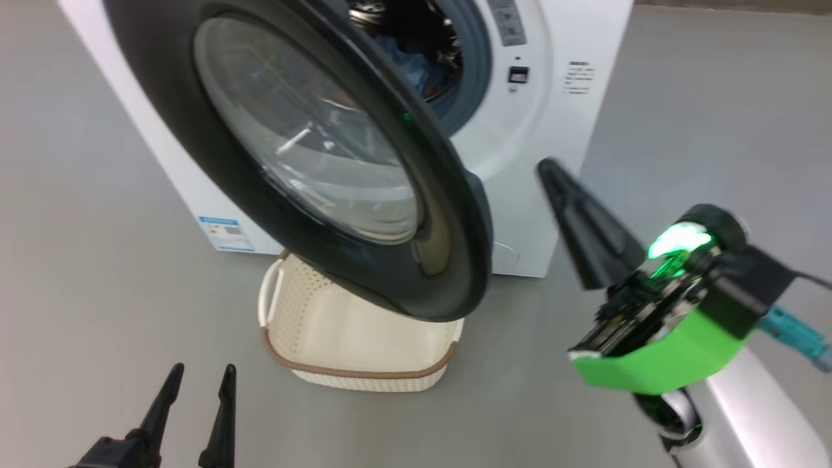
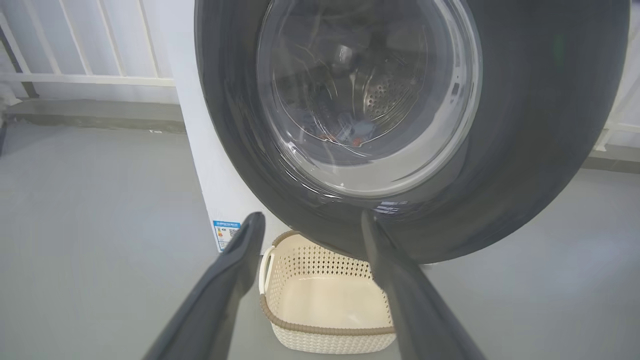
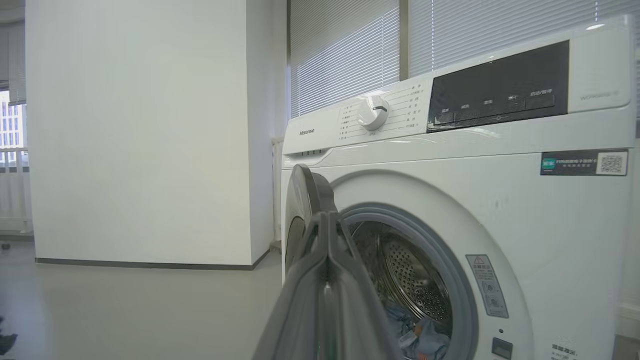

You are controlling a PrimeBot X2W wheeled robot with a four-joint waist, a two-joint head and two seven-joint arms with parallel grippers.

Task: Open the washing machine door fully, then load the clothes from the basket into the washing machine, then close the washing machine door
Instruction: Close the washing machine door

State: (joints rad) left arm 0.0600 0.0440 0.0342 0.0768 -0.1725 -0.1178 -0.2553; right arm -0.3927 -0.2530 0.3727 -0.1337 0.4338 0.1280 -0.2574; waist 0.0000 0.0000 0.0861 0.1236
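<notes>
Right gripper (image 1: 551, 174), closed and empty, stands just right of the half-open washing machine door (image 1: 305, 149), nearer its free edge than your spread left gripper (image 1: 202, 374) below; clothes (image 1: 409, 65) lie behind it.

This is a bare, plain indoor room, more a test space or utility corner than a furnished home. A washer (image 3: 500, 210) stands alone on a smooth grey floor (image 1: 78, 260), with a small basket (image 1: 302, 292) on the floor just in front of it. Closed white blinds (image 3: 345, 55) hang behind the washer, a blank white wall (image 3: 140, 125) rises to its left, and a white railing (image 2: 90, 79) runs farther left.
</notes>
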